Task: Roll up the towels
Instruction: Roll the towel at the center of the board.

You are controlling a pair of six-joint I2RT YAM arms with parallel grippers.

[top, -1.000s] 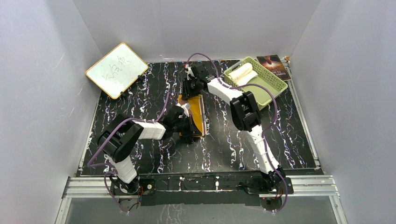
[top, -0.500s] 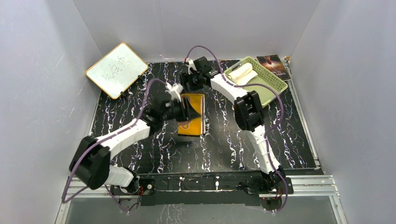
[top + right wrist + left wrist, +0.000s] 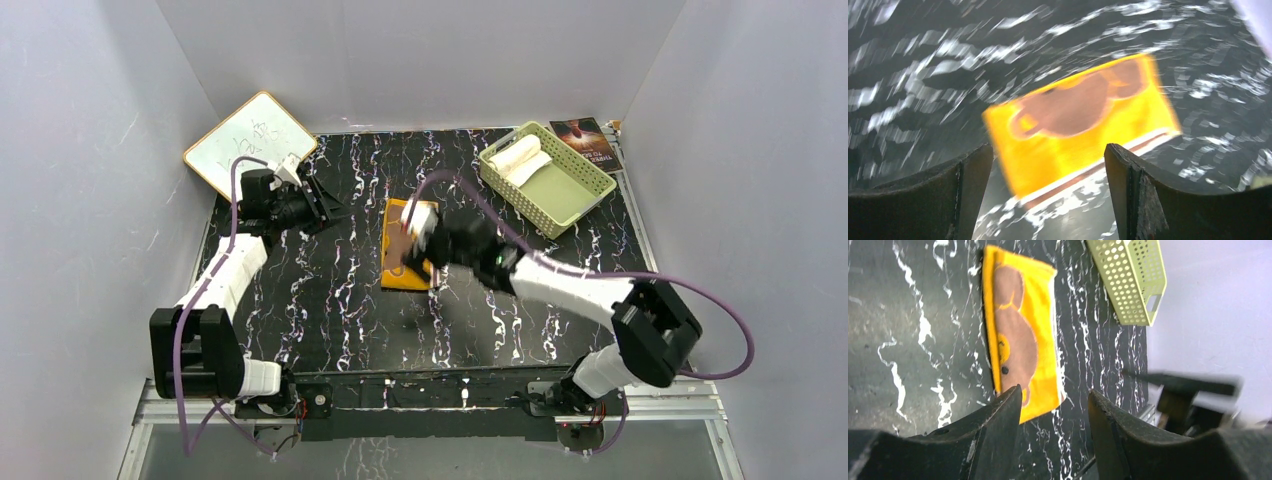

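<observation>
**A:** Which step is in hand here?

**B:** I judge that one towel is finished and the rolling of the other is about to begin. The yellow towel (image 3: pixel 398 277) lies flat in the middle of the bench (image 3: pixel 330 300). It is a narrow folded rectangle with a brown figure on it, and it is not rolled yet.

**A:** And the pincers?

**B:** The right pincer (image 3: pixel 1048 150) hangs just above this towel with its jaws wide apart. The cloth shows between the two fingers, but nothing is gripped. The left pincer (image 3: pixel 330 207) is at the far left, near the white board (image 3: pixel 250 150) and well apart from the towel. Its jaws are also apart and hold nothing.

**A:** What does the next move call for?

**B:** I think one short end must be caught. The cloth is thin and flat, so the fingers must come low to the bench, pinch only the edge and turn it over itself. The towel may slide, so probably the other arm must hold it.

**A:** Any containers?

**B:** There is one, the green basket (image 3: pixel 565 190) at the far right. The cream towel (image 3: pixel 518 155) lies in its far-left end and looks already rolled. I see nothing else in the basket.
</observation>
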